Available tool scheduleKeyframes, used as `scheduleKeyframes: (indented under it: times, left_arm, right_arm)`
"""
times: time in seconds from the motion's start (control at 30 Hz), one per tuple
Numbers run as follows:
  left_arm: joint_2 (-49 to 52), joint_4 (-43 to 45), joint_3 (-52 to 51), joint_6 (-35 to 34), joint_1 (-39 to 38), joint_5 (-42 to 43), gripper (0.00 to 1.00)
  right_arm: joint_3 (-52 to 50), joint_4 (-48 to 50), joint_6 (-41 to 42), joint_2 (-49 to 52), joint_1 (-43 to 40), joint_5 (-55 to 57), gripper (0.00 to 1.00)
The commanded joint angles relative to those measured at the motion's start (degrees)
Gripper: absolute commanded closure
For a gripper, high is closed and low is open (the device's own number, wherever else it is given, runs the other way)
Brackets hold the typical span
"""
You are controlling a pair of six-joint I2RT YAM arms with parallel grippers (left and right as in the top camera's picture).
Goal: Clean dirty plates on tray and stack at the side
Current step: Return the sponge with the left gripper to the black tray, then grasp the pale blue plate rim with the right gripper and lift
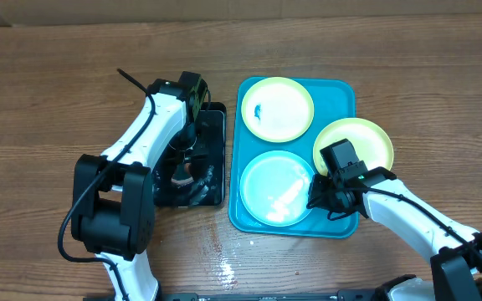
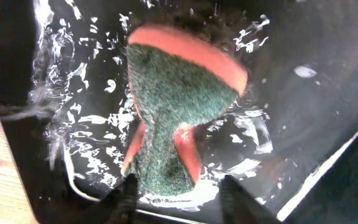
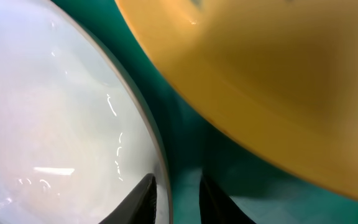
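The turquoise tray (image 1: 342,89) holds three plates. The far plate (image 1: 276,109) has a blue smudge. The right plate (image 1: 355,142) leans over the tray's right lip. The near plate (image 1: 273,188) lies flat and looks wet and whitish. My right gripper (image 1: 318,196) is at the near plate's right rim. In the right wrist view its fingers (image 3: 178,196) close on the rim of that plate (image 3: 55,112), with the yellow-green plate (image 3: 278,81) beyond and the tray floor (image 3: 185,143) between. My left gripper (image 1: 187,171) is open, its fingers (image 2: 178,190) either side of a green-and-orange sponge (image 2: 179,93).
The sponge lies in a narrow black tray (image 1: 217,125) left of the turquoise tray, and its floor (image 2: 303,112) is wet and splashed. Water drops (image 1: 224,269) lie on the wooden table near the front edge. Both arms reach in from the near side.
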Motion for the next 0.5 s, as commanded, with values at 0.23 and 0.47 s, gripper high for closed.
scheduleKeyframes:
  times: [0.23, 0.47]
  left_arm:
    - [-12.0, -6.8, 8.7, 1.2, 0.7, 1.2, 0.00]
    - [-24.0, -8.5, 16.6, 1.3, 2.4, 0.9, 0.00]
  right_arm:
    - [6.9, -8.7, 0.0, -0.3, -0.2, 0.7, 0.96]
    - [24.3, -20.5, -6.8, -0.7, 2.4, 3.7, 0.96]
